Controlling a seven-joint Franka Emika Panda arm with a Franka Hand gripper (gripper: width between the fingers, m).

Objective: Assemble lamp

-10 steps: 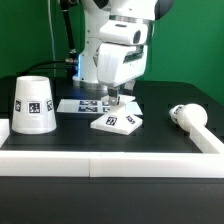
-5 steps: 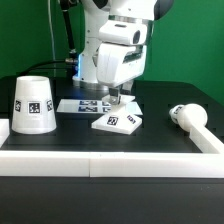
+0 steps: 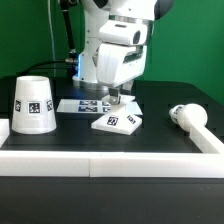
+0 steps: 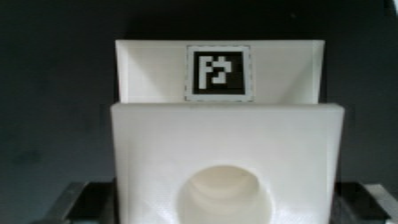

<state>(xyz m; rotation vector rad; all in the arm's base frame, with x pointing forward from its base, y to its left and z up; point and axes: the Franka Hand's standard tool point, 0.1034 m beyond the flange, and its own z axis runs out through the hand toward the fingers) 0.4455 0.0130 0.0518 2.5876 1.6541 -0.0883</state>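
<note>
- We are seeing the gripper (image 3: 116,100) hanging low over the table's middle, its tips down at the base (image 3: 118,121). The jaws are pressing it.
- The shade (image 3: 33,104) is standing upright at the exterior view's left.
- The base is lying just in front of the marker board (image 3: 82,105).
- The bulb (image 3: 187,115) is lying on its side at the exterior view's right, well apart.
</note>
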